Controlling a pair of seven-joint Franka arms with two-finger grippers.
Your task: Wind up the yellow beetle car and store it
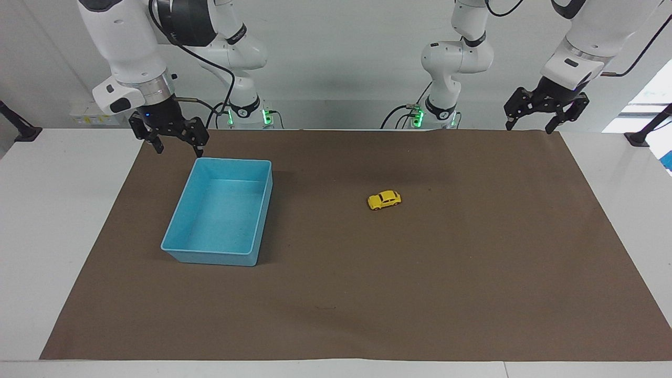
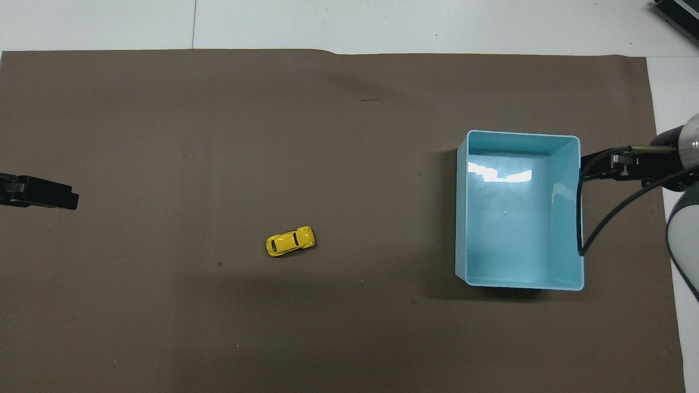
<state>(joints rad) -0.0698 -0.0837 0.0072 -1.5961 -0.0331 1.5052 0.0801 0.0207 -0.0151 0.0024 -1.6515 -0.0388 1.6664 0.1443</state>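
Observation:
The yellow beetle car (image 1: 384, 200) (image 2: 290, 241) stands on its wheels on the brown mat, near the middle, with nothing touching it. An empty blue bin (image 1: 185, 219) (image 2: 573, 213) sits toward the right arm's end of the table. My right gripper (image 1: 177, 150) hangs open over the mat's edge by the bin's outer long side, holding nothing. My left gripper (image 1: 528, 126) hangs open and empty over the mat's edge at the left arm's end; only one dark fingertip (image 2: 54, 196) of it enters the overhead view.
The brown mat (image 1: 367, 294) covers most of the white table (image 1: 47, 210). A black cable (image 2: 606, 218) from the right arm loops over the bin's rim. Clamp mounts stand at both table ends.

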